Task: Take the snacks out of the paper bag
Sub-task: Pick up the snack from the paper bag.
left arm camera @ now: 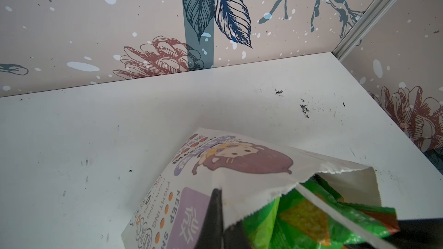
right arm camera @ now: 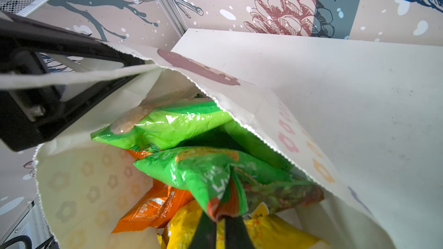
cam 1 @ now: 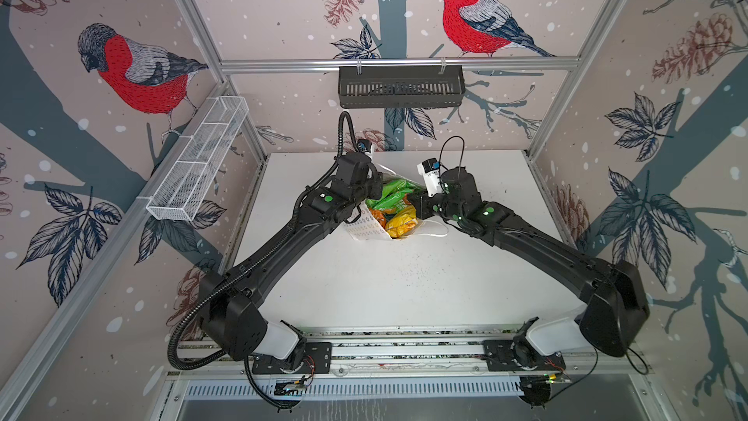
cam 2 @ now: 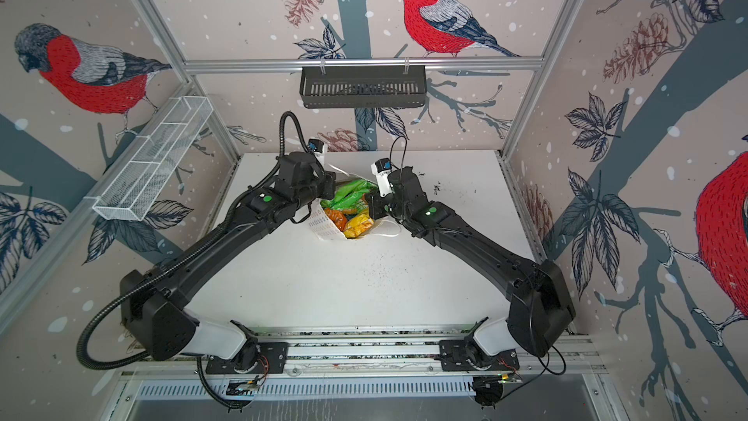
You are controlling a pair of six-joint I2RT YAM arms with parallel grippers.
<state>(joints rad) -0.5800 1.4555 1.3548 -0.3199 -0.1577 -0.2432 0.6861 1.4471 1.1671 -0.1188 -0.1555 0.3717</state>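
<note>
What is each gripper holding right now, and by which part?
The right gripper pinches a green packet by one end; the left gripper clamps the paper bag by its rim.

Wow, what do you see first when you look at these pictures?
The big red-breasted birds painted on the walls jump out first. Then, on the white table, the paper bag stuffed with bright snacks: the left tool pinches its rim while the right tool grips a green packet inside.
</note>
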